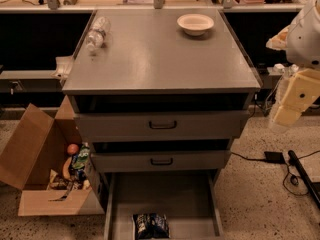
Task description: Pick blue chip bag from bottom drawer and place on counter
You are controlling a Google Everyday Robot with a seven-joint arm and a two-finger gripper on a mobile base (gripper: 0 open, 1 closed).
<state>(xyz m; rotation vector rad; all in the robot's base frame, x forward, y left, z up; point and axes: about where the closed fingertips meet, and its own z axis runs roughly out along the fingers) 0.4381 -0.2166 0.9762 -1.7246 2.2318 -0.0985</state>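
Observation:
The blue chip bag [151, 225] lies flat on the floor of the open bottom drawer [120, 204], near its front edge, at the bottom of the view. The counter [160, 59] is the grey top of the drawer cabinet and fills the middle of the view. My arm comes in at the right edge, and its pale gripper [287, 109] hangs beside the cabinet's right side above the height of the counter. It is well above and to the right of the bag and holds nothing that I can see.
A clear plastic bottle [97, 33] lies at the counter's back left and a white bowl [195, 23] stands at its back right. Two drawers with black handles [162, 125] sit above the open one. An open cardboard box [45, 174] of items stands on the floor to the left. Cables [280, 159] lie on the floor to the right.

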